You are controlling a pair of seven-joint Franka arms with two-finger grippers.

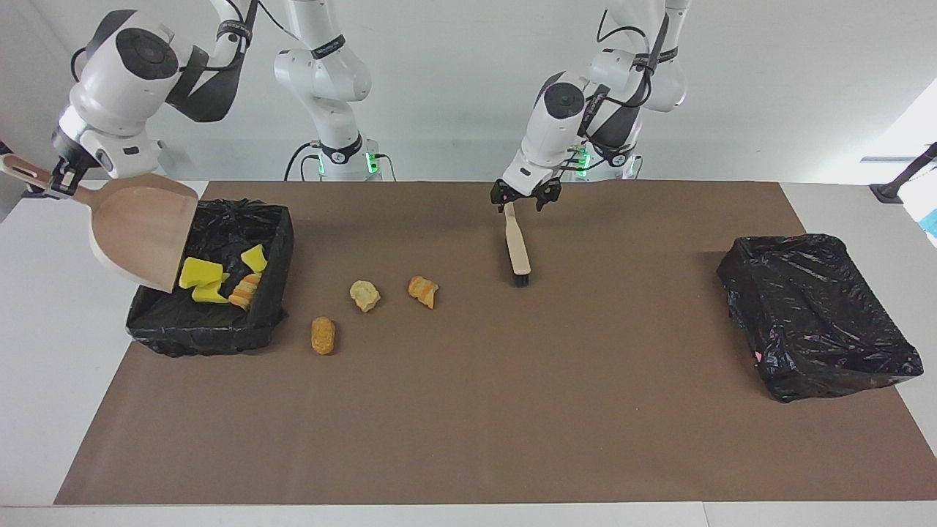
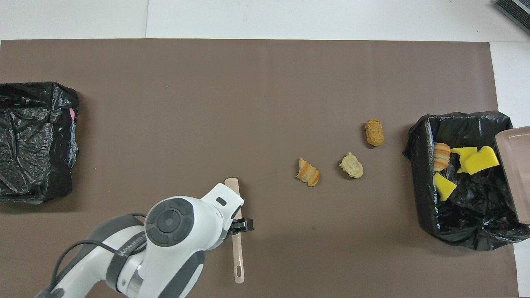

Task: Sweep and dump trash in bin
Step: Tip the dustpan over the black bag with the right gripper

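My right gripper [image 1: 62, 179] is shut on the handle of the beige dustpan [image 1: 143, 230], which is tilted with its mouth over the black-lined bin [image 1: 205, 340] at the right arm's end. In the bin lie yellow sponge chunks [image 1: 199, 272] and a striped orange lump [image 1: 245, 290]. Three tan-orange scraps lie on the mat beside the bin [image 2: 422, 198]: one [image 1: 323, 335], one [image 1: 364, 295] and one [image 1: 424, 290]. My left gripper [image 1: 523, 196] is open, low over the handle of the brush [image 1: 517, 245], which lies on the mat.
A second black-lined bin [image 1: 812, 315] stands at the left arm's end of the table and shows nothing inside. A brown mat [image 1: 468, 424] covers the table between the two bins.
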